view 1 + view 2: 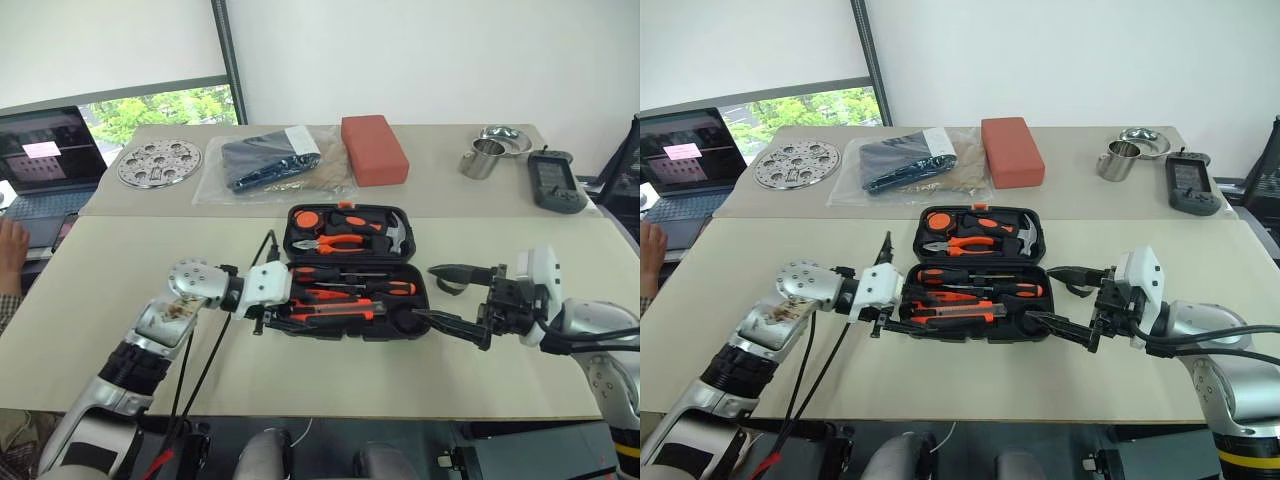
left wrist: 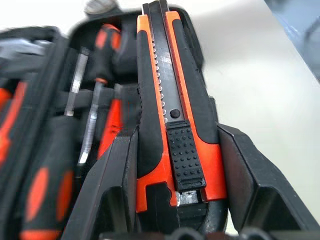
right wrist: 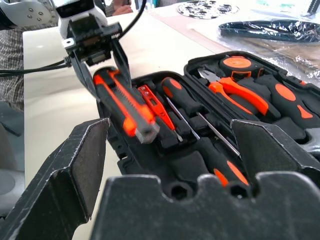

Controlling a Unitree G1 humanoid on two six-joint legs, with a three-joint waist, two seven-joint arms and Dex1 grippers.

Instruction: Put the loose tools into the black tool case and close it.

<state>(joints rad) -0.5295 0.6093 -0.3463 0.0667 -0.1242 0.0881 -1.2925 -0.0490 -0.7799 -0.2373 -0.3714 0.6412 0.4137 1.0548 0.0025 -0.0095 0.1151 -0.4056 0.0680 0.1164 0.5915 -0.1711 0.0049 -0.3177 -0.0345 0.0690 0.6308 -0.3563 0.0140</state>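
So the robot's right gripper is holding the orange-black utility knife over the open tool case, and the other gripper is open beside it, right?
Not quite: it is the left gripper that holds the orange-black utility knife over the open black tool case, as the right wrist view shows. The right gripper is the one standing open beside the case, holding nothing.

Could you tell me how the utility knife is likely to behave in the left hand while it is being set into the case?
The utility knife looks rigid, so it shouldn't flex. Its rubbery, studded grip probably resists slipping between the left hand's fingers. Being flat-sided, it likely won't roll.
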